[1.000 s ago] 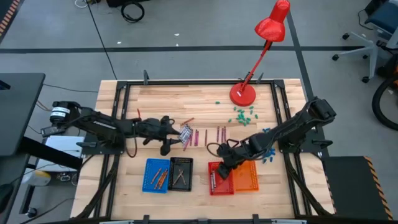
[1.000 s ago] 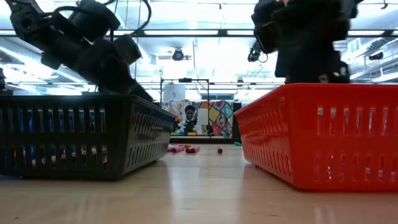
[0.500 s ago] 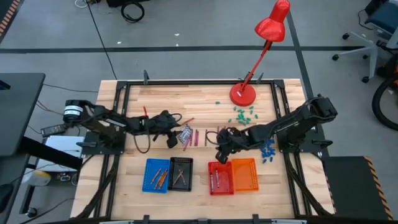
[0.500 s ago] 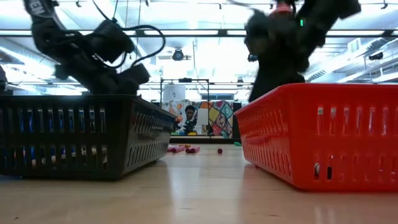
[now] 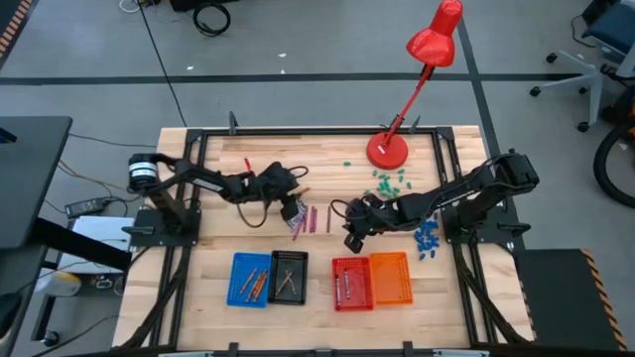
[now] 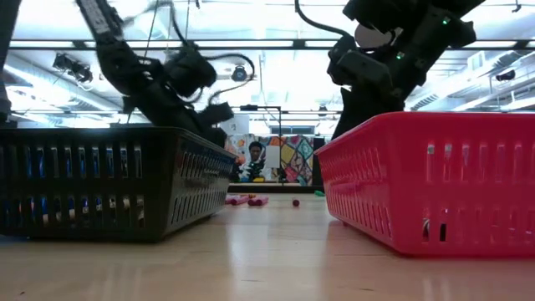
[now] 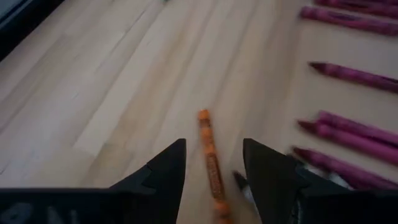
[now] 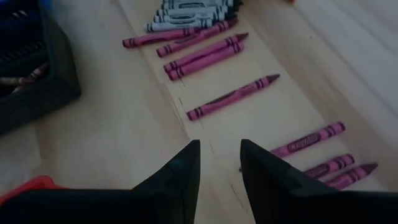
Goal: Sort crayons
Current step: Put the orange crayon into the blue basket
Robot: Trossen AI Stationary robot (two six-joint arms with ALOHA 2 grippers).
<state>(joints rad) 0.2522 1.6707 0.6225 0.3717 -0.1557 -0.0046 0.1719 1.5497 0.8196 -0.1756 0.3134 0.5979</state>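
Crayons lie in a loose row mid-table: grey-white ones, magenta ones and an orange crayon. My left gripper is open and slants down over the orange crayon, a finger on either side of it without touching. The crayon lies flat on the wood. My right gripper is open over bare wood, just near of the magenta crayons, with nothing between its fingers.
Four baskets stand in a row near the front edge: blue, black, red and orange. A red desk lamp, green bits and blue chunks are at the right.
My left gripper has gone toward the table's right and far side, sinking over the orange crayon. My right gripper has left the red basket and moved toward the far edge, to the magenta crayons, rolling as it went.
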